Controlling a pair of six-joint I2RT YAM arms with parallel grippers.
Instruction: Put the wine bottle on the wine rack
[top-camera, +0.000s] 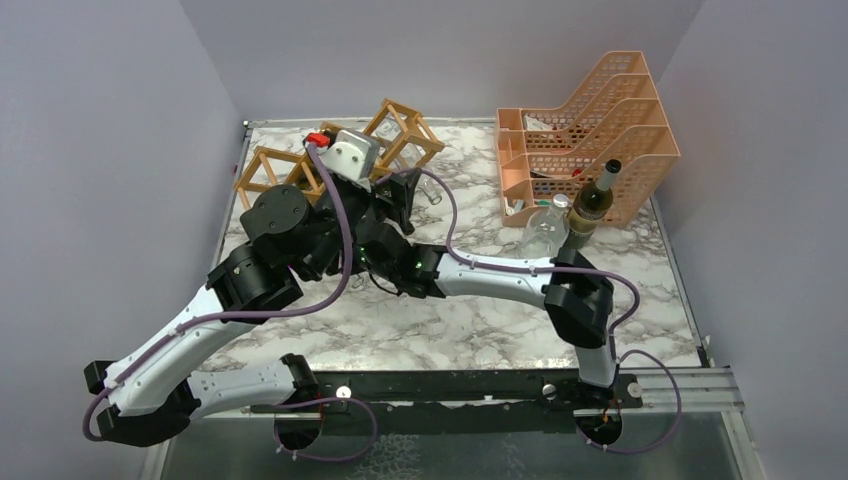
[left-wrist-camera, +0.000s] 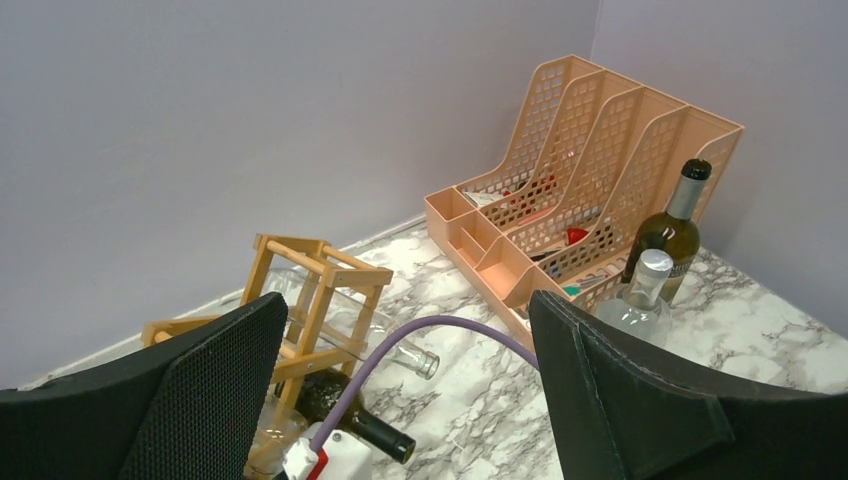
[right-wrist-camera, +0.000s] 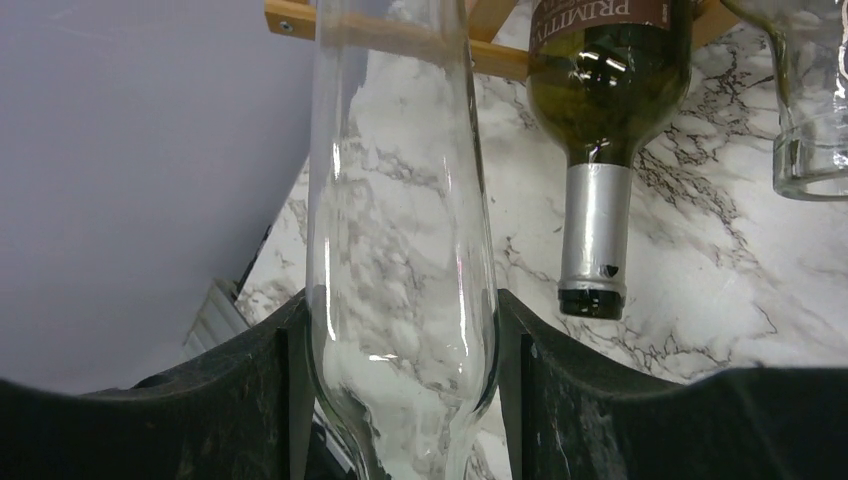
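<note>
Bottles: five counted. Three are clear glass: near clear bottle (right-wrist-camera: 400, 250), racked clear bottle (right-wrist-camera: 810, 90), and upright clear bottle (top-camera: 548, 225) at 2 o'clock on the table (top-camera: 480, 330). Two are dark green: racked green bottle (right-wrist-camera: 610, 90) and upright green bottle (top-camera: 592, 205), also at 2 o'clock. One wooden wine rack (left-wrist-camera: 325, 258) is seen at 11 o'clock. One peach mesh organiser (top-camera: 600, 110) is seen at 1 o'clock, with four slanted bays counted in it. Two arms are counted: left arm (top-camera: 190, 340), right arm (top-camera: 500, 270).
</note>
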